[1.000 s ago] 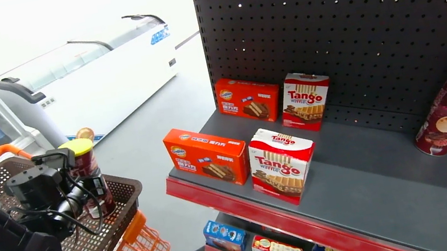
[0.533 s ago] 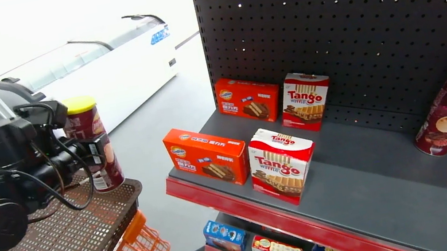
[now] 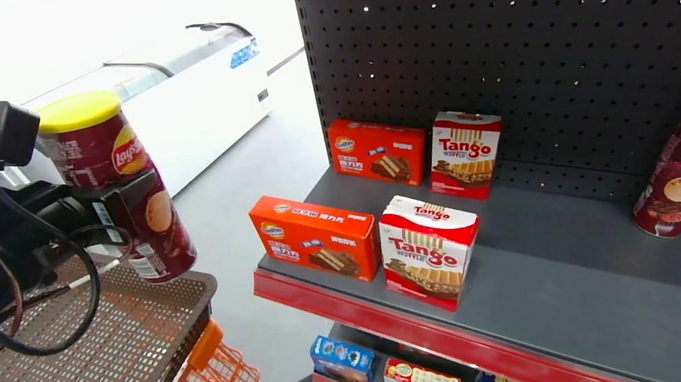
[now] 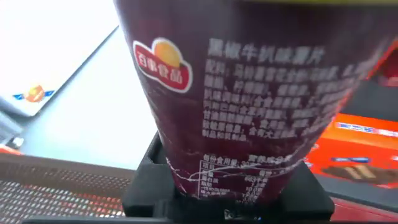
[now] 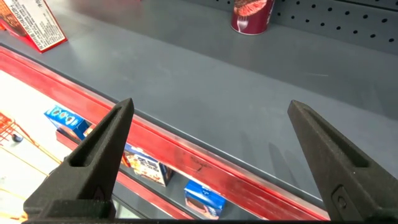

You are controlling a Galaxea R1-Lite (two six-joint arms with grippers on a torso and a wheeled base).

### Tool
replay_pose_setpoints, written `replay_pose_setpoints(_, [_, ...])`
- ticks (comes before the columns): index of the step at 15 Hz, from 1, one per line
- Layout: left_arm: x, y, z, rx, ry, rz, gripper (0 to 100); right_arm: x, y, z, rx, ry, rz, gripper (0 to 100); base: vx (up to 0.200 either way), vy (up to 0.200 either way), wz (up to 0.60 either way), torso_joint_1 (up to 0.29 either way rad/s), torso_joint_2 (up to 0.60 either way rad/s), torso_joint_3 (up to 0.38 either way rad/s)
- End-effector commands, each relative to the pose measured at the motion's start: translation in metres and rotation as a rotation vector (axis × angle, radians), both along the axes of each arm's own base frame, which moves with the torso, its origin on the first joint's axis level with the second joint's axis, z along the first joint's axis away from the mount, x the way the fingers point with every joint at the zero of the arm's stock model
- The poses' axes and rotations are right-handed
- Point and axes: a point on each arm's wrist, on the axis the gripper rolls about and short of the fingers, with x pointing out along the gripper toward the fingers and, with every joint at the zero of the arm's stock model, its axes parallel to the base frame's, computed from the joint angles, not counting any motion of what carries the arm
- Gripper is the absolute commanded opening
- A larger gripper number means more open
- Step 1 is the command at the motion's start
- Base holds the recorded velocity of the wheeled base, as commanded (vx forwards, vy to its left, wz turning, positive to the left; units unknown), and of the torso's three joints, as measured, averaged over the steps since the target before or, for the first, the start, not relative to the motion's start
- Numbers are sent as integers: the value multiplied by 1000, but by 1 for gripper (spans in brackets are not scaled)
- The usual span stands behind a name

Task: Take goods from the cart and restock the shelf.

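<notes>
Maroon chip can [image 3: 102, 153], yellow lid [image 3: 78, 111]

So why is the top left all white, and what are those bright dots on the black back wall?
Head view: strong light washes out everything beyond the freezer; some holes in the pegboard glow, seemingly lit from behind. Left wrist view: the same pale glare lies behind the can.
</notes>
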Motion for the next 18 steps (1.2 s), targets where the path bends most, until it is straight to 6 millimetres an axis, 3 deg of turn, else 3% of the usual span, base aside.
replay_pose_setpoints(1, [-14,-26,1,-16,-4,-184,0,0,0,0,0,1,1,100,0,0,0,0,0,0])
replay_pose_setpoints(7, [-26,-44,1,-55,19,-431,0,0,0,0,0,1,1,100,0,0,0,0,0,0])
replay_pose_setpoints(11, [-27,-42,0,-54,30,-437,0,0,0,0,0,1,1,100,0,0,0,0,0,0])
replay_pose_setpoints(18, [-36,-54,-2,-46,33,-611,0,0,0,0,0,0,1,100,0,0,0,0,0,0])
